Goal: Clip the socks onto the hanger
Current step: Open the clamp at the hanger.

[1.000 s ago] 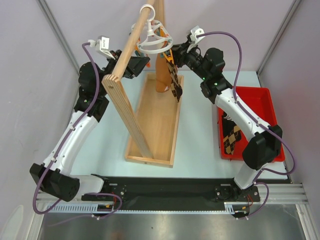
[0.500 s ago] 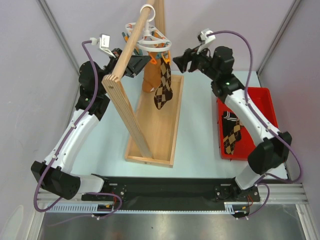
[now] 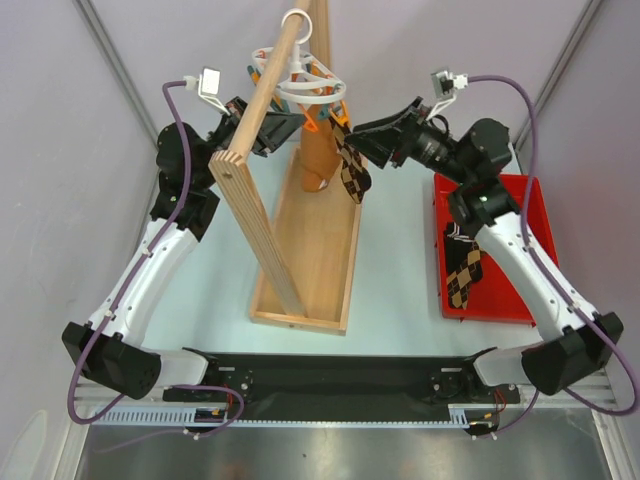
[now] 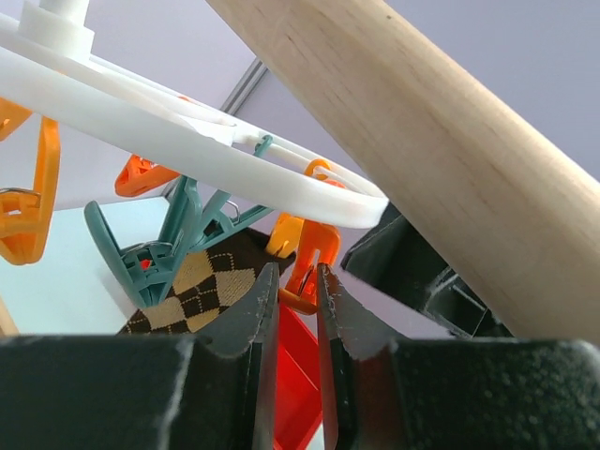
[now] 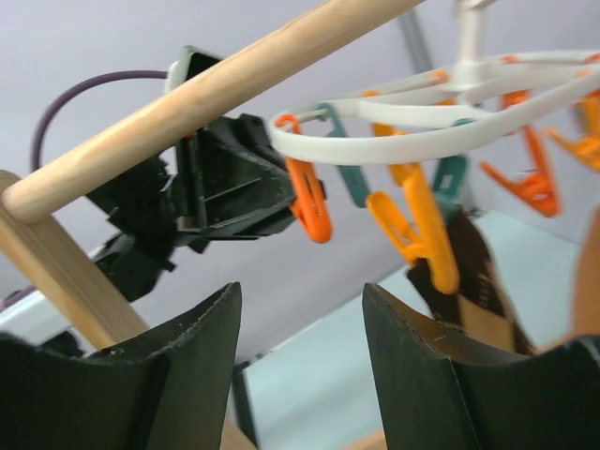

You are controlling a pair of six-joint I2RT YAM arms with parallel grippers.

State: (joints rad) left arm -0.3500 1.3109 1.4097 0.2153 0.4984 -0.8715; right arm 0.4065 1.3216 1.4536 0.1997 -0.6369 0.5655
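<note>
Counting left to right: two arms, two grippers, one wooden pole stand point(image 3: 262, 95), one hanger point(image 4: 187, 131), four sock pieces and one red bin point(image 3: 512, 212).

Left gripper point(image 4: 295, 278) sits just under the hanger ring and behind the pole. Its jaws are almost together, with the lower end of an orange peg point(image 4: 302, 267) pinched between them.

The hanger hangs from the pole by its hook. In the right wrist view I count at least four orange pegs and two teal; others overlap, so I can't give a total.

Two socks hang from the hanger over the stand's tray base:
- tan sock point(image 3: 318, 160), left of the pair, close to the upright post
- argyle sock point(image 3: 352, 172), just to its right and tilted, with its top under a teal peg point(image 4: 155, 258) in the left wrist view

Right gripper point(image 5: 300, 298) has its fingers spread wide with nothing between them. From above it points at the hanger from the right, tips near the top of the hanging argyle sock. In its own camera that sock is off to the right of the fingers, not in the gap.

The red bin is at far right, well apart from the hanger. It holds a second argyle sock point(image 3: 463, 278) and a dark striped sock point(image 3: 455, 237) above it, which is mostly hidden by the arm.

Any print on the white wrist housings is too small to read.
</note>
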